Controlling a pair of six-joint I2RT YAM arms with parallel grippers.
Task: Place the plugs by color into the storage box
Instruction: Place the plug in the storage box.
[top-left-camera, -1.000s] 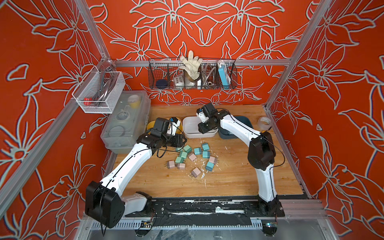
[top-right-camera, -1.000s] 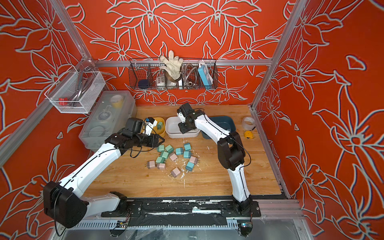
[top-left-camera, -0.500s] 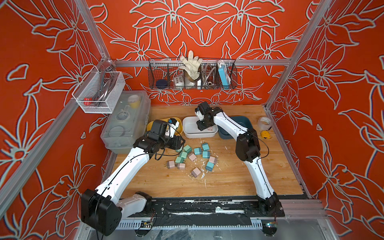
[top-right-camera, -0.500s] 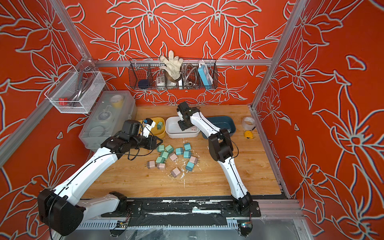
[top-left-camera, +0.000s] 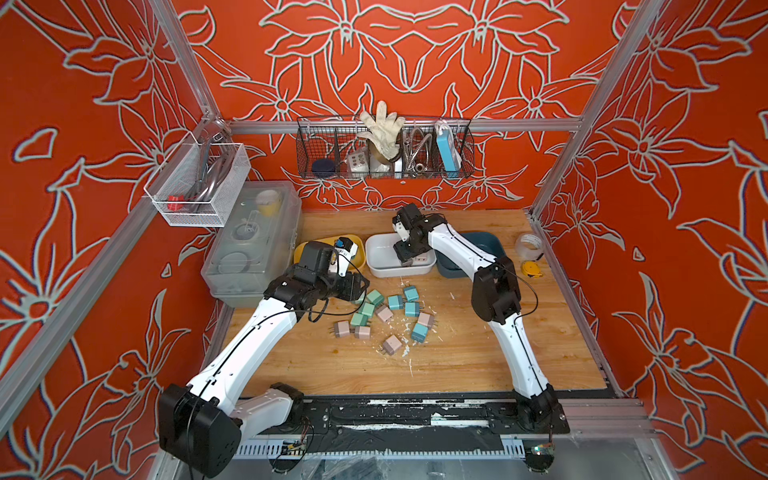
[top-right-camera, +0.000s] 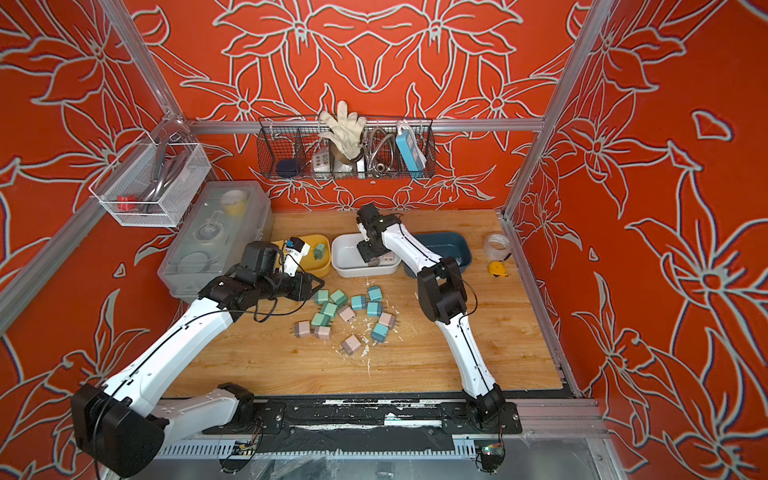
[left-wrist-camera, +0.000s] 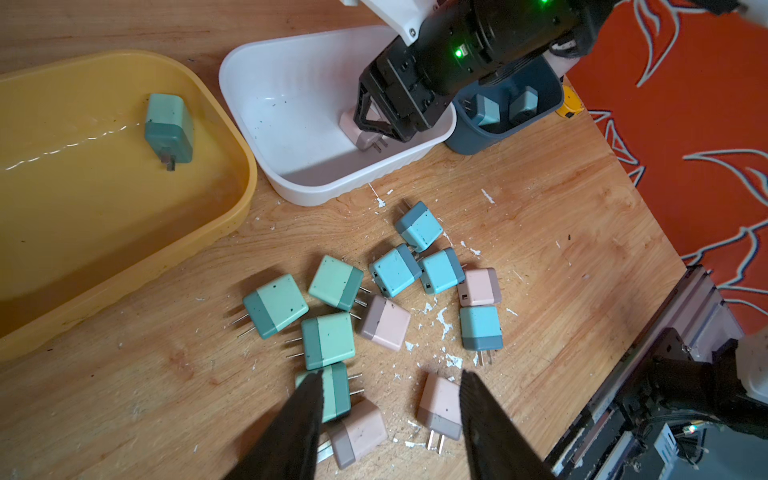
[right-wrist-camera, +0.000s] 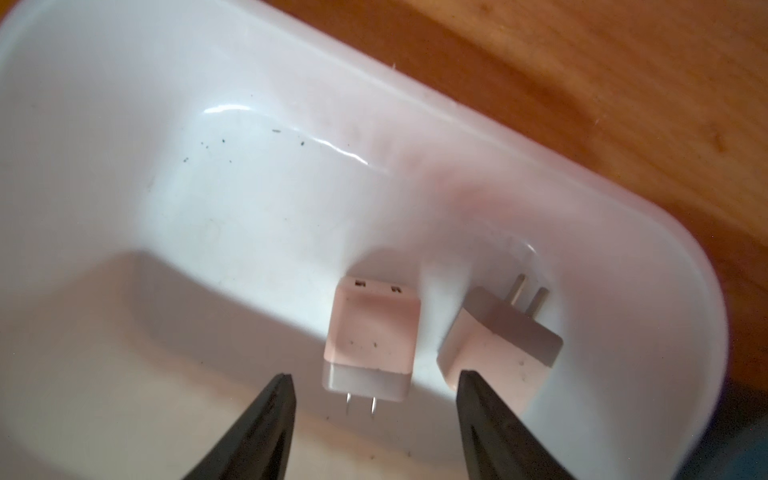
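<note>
The right gripper (right-wrist-camera: 374, 376) hangs inside the white bin (right-wrist-camera: 208, 124) with its jaws wide apart and gripping nothing. A pink plug (right-wrist-camera: 370, 345) lies on the bin floor between the fingertips and touches neither. A second pink plug (right-wrist-camera: 494, 345) lies just beside it, near the end wall. Treat the drop as made. Raise this gripper straight up until the fingertips clear the rim, and only then swing it toward the table (left-wrist-camera: 540, 249), so that no finger drags a plug or tips the bin. Keep the jaws apart on the way out. The left gripper (left-wrist-camera: 391, 374) hovers over the loose plugs (left-wrist-camera: 395, 270) on the table, jaws apart and empty. Pick one target before you descend. The mint green plug (left-wrist-camera: 338, 390) by one fingertip touches its neighbours, so a grasp there is likely to disturb them. The outer pink plug (left-wrist-camera: 440, 401) by the other fingertip has free sides and looks the easier pick. Close on the flat plastic sides, never on the prongs. Sort by what the bins already hold: the yellow bin (left-wrist-camera: 124, 232) holds one green plug (left-wrist-camera: 168, 126), and the dark blue bin (left-wrist-camera: 478, 141) holds two light blue plugs (left-wrist-camera: 484, 110). If you carry pink with the left arm, wait until the right arm is clear of the white bin.
</note>
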